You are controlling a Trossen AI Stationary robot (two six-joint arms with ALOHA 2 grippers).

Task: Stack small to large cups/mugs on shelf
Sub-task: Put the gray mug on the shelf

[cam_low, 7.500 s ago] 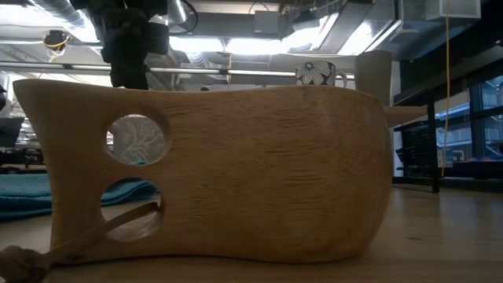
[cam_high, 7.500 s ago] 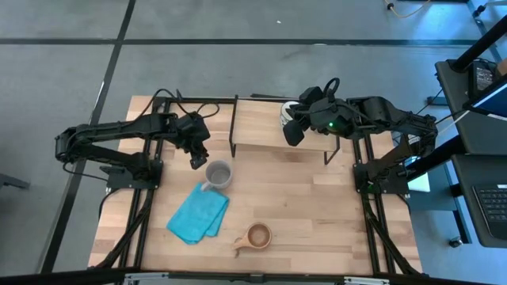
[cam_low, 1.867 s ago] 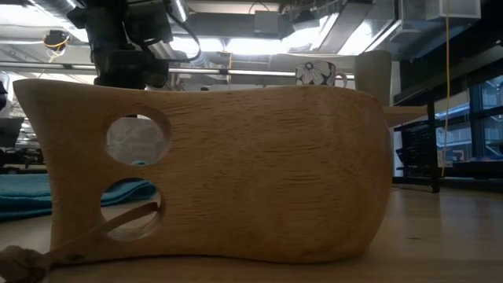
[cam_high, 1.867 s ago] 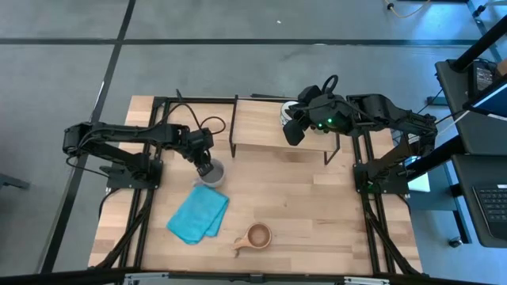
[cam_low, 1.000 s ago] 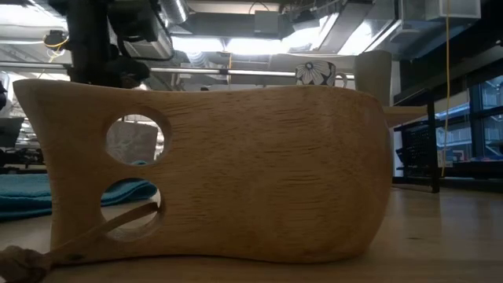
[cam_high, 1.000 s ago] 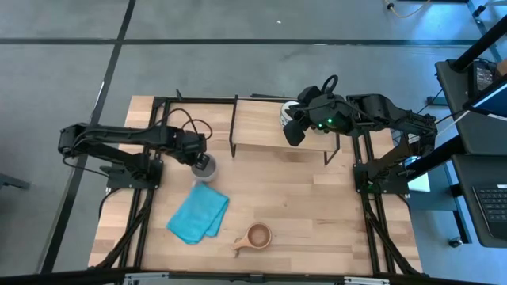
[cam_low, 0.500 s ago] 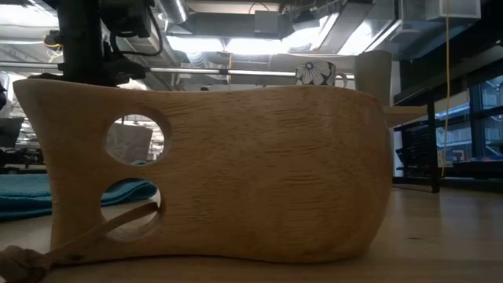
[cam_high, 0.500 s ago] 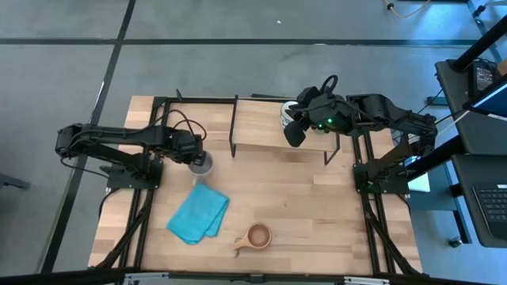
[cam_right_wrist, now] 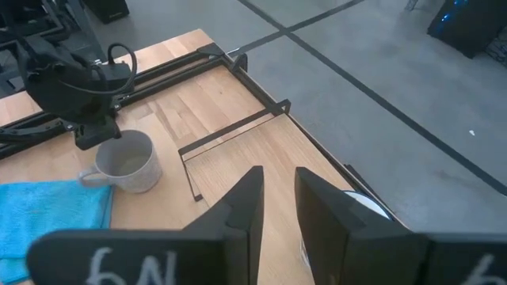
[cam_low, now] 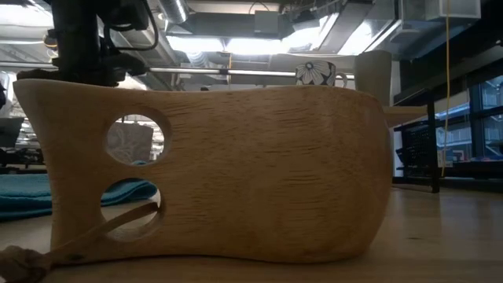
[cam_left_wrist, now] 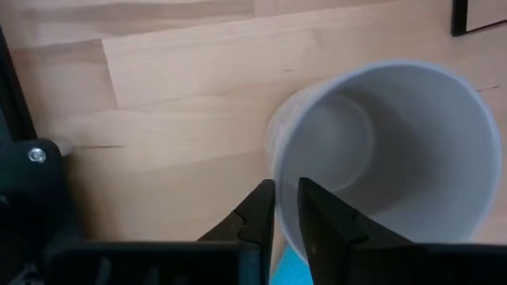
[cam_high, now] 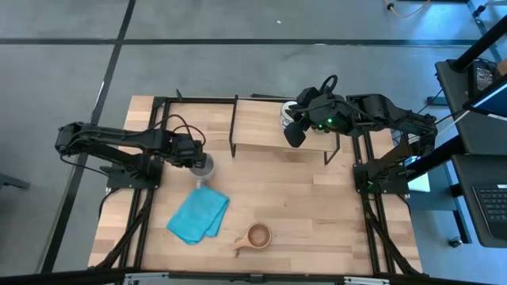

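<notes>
My left gripper [cam_high: 195, 158] is part open around the grey mug's rim, left of the shelf [cam_high: 261, 125] and above the far corner of the blue cloth. The white flowered mug [cam_low: 314, 73] and the olive tumbler [cam_low: 373, 75] stand on the shelf's right end. My right gripper [cam_high: 294, 132] hangs over that end with a narrow gap between its fingers, touching nothing. The small wooden cup [cam_high: 257, 235] rests on its base near the table's near edge and fills the low view. My left gripper [cam_left_wrist: 285, 207] straddles the grey mug's wall at the rim [cam_left_wrist: 279, 170], on its side toward the table's left edge. One finger is inside the mug and one outside. The fingers come down from above. The mug stands on the table below them, its handle [cam_right_wrist: 85, 178] toward the cloth.
A blue cloth [cam_high: 198, 215] lies folded on the table just near of the grey mug. The shelf's thin black legs [cam_high: 233, 146] stand right of the mug. Bare board shows on the shelf's left part. Black rails run along both table sides.
My left gripper, part open around the grey mug's rim, has drifted a little toward the table's left edge, and the mug has moved the same way.
</notes>
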